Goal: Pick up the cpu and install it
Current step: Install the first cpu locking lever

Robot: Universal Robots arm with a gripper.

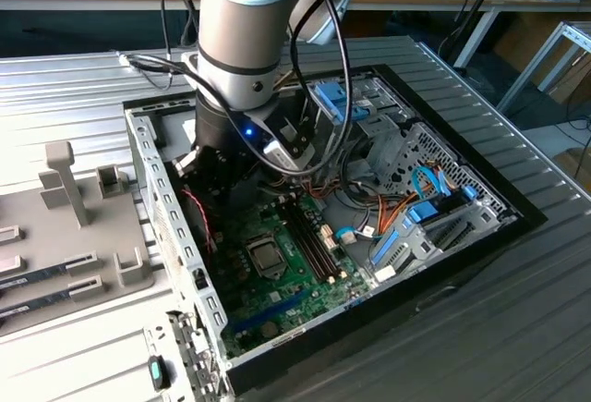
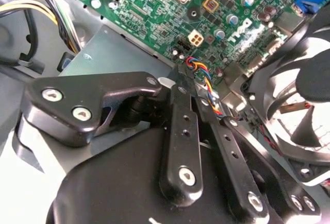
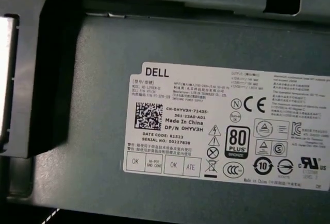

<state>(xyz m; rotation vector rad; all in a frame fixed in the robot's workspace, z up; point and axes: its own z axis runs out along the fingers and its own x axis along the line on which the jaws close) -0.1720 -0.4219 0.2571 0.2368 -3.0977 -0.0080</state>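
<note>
Black linkages of the claw are seen hung low over the green board inside the open computer case, its jaws closed, while the cpu is seated in its socket, seemingly already installed.

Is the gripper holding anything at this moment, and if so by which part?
No: the gripper is low inside the case above the motherboard, and nothing shows between its links.

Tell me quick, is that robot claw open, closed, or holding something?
Gripper: closed and empty; it hangs low inside the computer case, over the motherboard.
</note>
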